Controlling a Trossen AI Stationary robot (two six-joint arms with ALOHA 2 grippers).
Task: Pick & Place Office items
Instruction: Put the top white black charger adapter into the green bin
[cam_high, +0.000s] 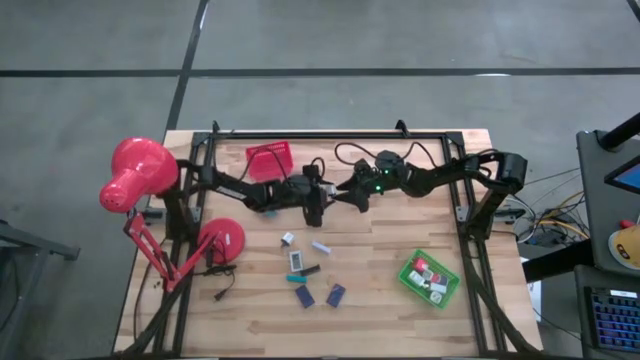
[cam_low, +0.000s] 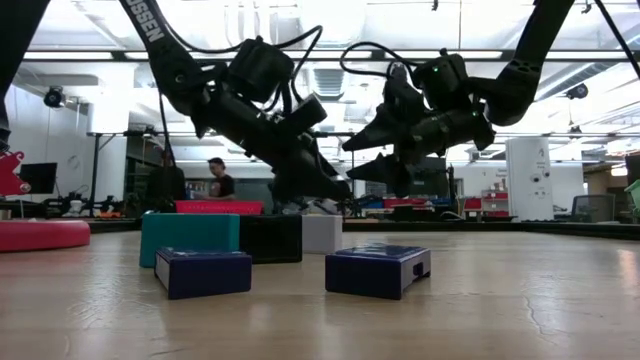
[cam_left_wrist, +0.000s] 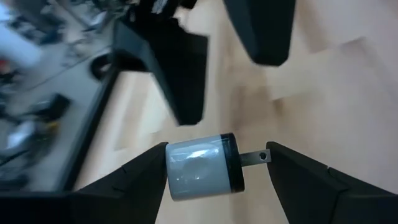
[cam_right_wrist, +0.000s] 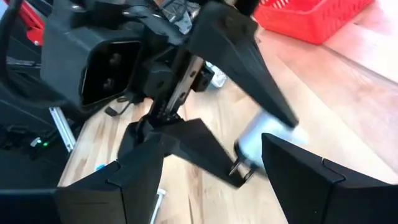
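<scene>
My left gripper (cam_high: 323, 199) (cam_left_wrist: 217, 167) is over the table's middle, shut on a small white plug adapter that has a black band and metal prongs. My right gripper (cam_high: 351, 195) (cam_right_wrist: 211, 155) faces it at close range, open, with its fingers (cam_left_wrist: 183, 74) just beyond the adapter and apart from it. The adapter shows blurred in the right wrist view (cam_right_wrist: 264, 132). More office items lie on the wood nearer the front edge: white pieces (cam_high: 288, 238), a teal one (cam_high: 297, 261) and two navy blocks (cam_high: 304, 296) (cam_low: 378, 269). My left gripper pinches the white adapter between its two fingers. One finger (cam_left_wrist: 146, 171) is against the white end (cam_left_wrist: 173, 163). The metal prongs (cam_left_wrist: 256, 157) at the black-banded end reach the other finger (cam_left_wrist: 298, 171). The adapter lies level across the gap, above the wooden top.
A red tray (cam_high: 270, 159) sits at the far edge behind the left arm. A green tray (cam_high: 408, 281) at the front right holds several small pieces. A big red desk lamp (cam_high: 140, 175) stands at the left. A person (cam_low: 218, 178) is in the room beyond.
</scene>
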